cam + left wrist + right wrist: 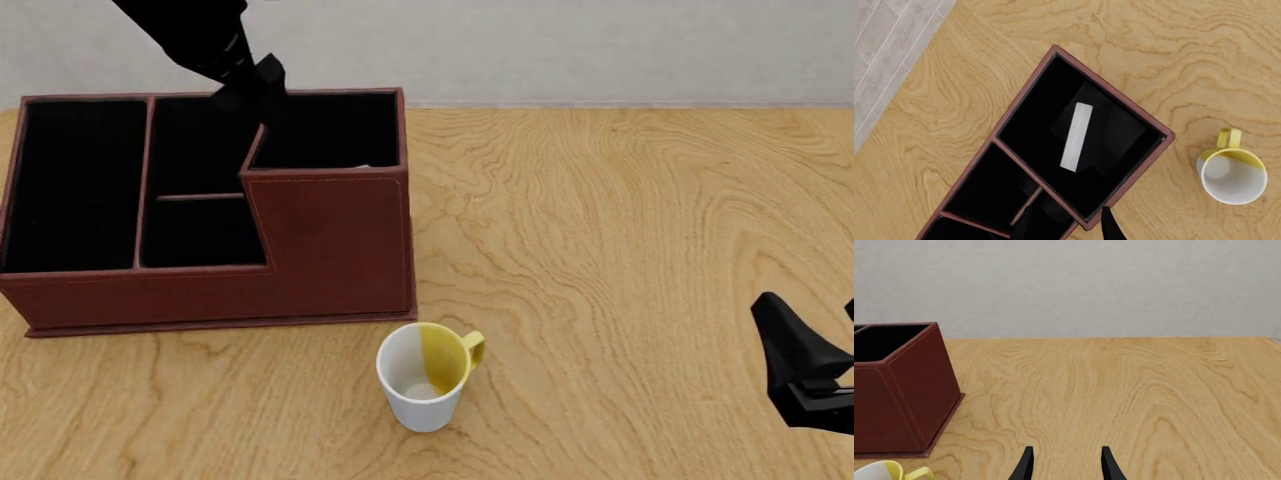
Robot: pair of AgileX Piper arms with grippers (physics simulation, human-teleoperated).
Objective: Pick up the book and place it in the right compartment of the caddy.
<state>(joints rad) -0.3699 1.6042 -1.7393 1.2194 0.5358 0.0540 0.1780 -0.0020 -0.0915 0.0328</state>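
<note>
The black book (1091,131) lies inside the caddy's right compartment (1039,120), tilted, with its white page edges up. Only a white sliver of it (358,165) shows in the front view. The reddish-brown caddy (200,290) stands at the table's far left, and its tall right compartment (327,130) is at its right end. My left gripper (1066,227) is open and empty, above the caddy and apart from the book; it also shows in the front view (254,92). My right gripper (1066,467) is open and empty, low at the near right (807,375).
A white-and-yellow mug (424,378) stands upright just in front of the caddy's right corner; it also shows in the left wrist view (1231,172). The caddy's side wall (901,400) shows in the right wrist view. The wooden table (627,230) reaches a grey back wall.
</note>
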